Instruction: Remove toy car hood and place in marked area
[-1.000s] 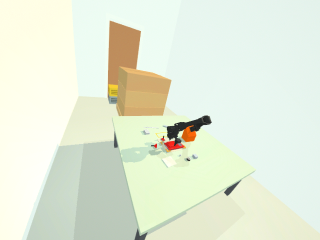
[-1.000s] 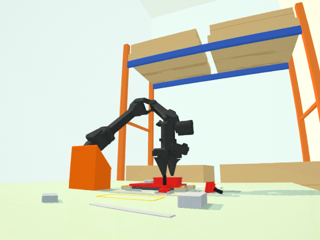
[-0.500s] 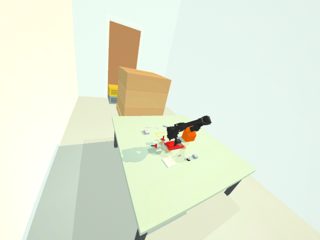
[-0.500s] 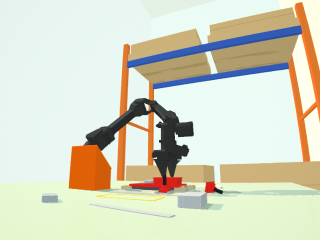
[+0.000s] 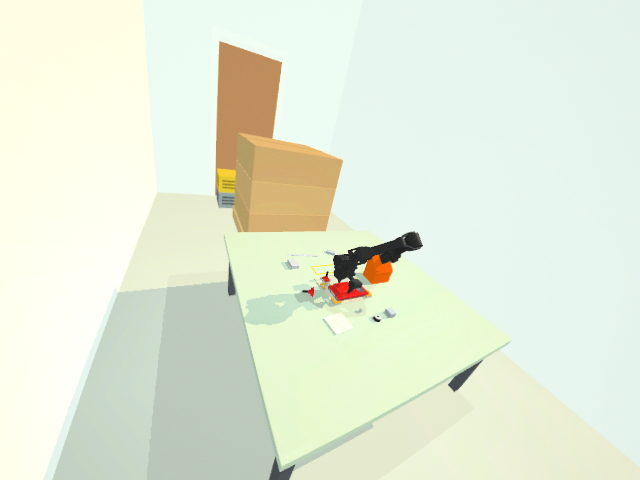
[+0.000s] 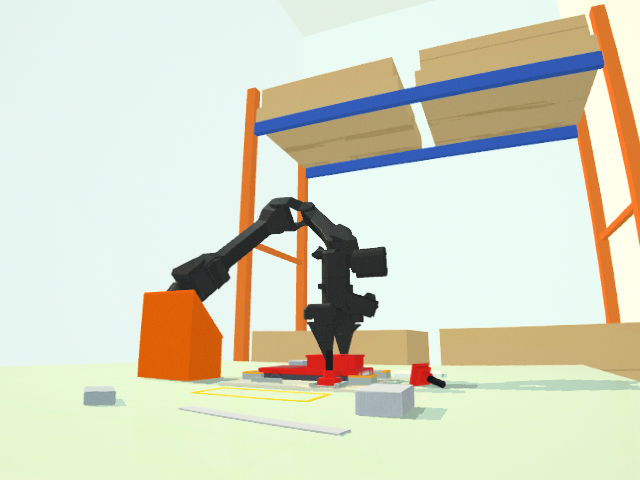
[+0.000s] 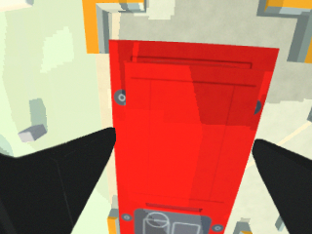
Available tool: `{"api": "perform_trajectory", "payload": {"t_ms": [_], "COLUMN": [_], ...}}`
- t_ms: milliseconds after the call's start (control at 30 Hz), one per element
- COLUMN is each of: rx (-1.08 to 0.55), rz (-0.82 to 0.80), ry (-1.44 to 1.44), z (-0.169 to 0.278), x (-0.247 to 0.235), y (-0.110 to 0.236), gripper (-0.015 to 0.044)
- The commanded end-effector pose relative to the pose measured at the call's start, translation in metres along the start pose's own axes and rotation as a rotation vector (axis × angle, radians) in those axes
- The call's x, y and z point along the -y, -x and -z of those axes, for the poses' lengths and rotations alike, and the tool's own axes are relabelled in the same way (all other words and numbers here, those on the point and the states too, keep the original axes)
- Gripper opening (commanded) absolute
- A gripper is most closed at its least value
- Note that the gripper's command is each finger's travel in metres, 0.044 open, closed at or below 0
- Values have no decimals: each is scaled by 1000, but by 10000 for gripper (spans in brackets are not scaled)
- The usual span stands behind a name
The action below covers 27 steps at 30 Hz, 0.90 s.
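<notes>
The red toy car [image 5: 339, 295] [image 6: 286, 369] [image 7: 118, 55] lies flat between corner brackets. Its hood [image 6: 348, 361] [image 7: 166, 156] is the raised red panel on it. My gripper [image 5: 352, 287] [image 6: 335, 354] [image 7: 182, 139] points down over the car, open and empty. In the wrist view its fingertips stand on either side of the hood, one near each long edge. Whether they touch the car is hard to tell. The marked area [image 5: 323, 266] [image 6: 248, 396] is a yellow outline on the table, beside the car.
Grey-and-orange brackets [image 6: 361, 379] [image 7: 92, 29] surround the car. Two red pieces with black handles [image 5: 325, 278] [image 5: 310, 291] [image 6: 328, 380] [image 6: 419, 375] stand or lie nearby. A grey block [image 5: 293, 264] [image 6: 381, 401] and a thin strip [image 5: 302, 255] [image 6: 263, 420] lie near the outline.
</notes>
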<state>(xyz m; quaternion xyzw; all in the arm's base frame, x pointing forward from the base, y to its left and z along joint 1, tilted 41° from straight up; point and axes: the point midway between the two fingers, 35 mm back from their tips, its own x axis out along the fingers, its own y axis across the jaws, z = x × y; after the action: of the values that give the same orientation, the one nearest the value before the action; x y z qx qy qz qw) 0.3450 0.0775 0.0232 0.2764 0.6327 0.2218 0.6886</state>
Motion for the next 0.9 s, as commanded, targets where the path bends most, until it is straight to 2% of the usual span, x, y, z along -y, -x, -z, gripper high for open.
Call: {"api": "perform_trajectory", "payload": {"t_ms": [0, 433, 567, 867], "rx": [-5, -5, 0, 0], "rz": [2, 1, -1, -1], "ry": [-5, -5, 0, 0], "z": [2, 2, 0, 0], "x": [0, 0, 0, 0], "y": [-4, -10, -7, -7], "gripper": [440, 440, 335, 275]}}
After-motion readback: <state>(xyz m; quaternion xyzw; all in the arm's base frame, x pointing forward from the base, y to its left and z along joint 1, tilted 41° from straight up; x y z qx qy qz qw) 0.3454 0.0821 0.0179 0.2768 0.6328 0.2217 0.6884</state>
